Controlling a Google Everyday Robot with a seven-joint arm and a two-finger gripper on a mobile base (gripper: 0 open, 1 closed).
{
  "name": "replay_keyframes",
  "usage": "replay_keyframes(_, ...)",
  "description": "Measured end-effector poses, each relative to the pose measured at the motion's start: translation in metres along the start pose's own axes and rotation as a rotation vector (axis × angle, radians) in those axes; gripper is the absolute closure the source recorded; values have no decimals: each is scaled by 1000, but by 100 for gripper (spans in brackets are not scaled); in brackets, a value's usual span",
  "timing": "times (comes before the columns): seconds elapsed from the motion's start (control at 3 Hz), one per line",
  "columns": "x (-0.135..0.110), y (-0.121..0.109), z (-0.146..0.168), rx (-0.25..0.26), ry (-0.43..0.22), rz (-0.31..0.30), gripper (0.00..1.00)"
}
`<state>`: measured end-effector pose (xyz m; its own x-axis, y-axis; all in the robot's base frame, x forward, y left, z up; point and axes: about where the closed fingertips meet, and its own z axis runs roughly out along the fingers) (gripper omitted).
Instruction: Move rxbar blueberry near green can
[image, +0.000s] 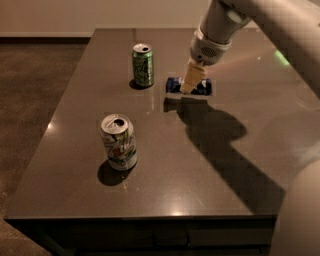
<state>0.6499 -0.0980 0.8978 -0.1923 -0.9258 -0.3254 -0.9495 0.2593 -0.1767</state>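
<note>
The rxbar blueberry (173, 85) is a flat dark blue wrapper held level just above the table, its shadow on the top below it. My gripper (189, 86) comes down from the upper right and is shut on the bar's middle, with pale fingertips covering its centre. The green can (143, 65) stands upright at the back of the table, a short way left of the bar and apart from it.
A mostly white can (119, 142) with green and orange marks stands upright at the front left. The dark table (225, 165) has its left edge beside a brown floor. My arm and its shadow cover the right side.
</note>
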Motion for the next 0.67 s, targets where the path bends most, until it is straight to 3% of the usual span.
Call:
replay_keyframes(0.33, -23, -14, 17, 22, -4, 10, 100)
replay_keyframes(0.67, -35, -24, 33, 31, 4, 18, 82)
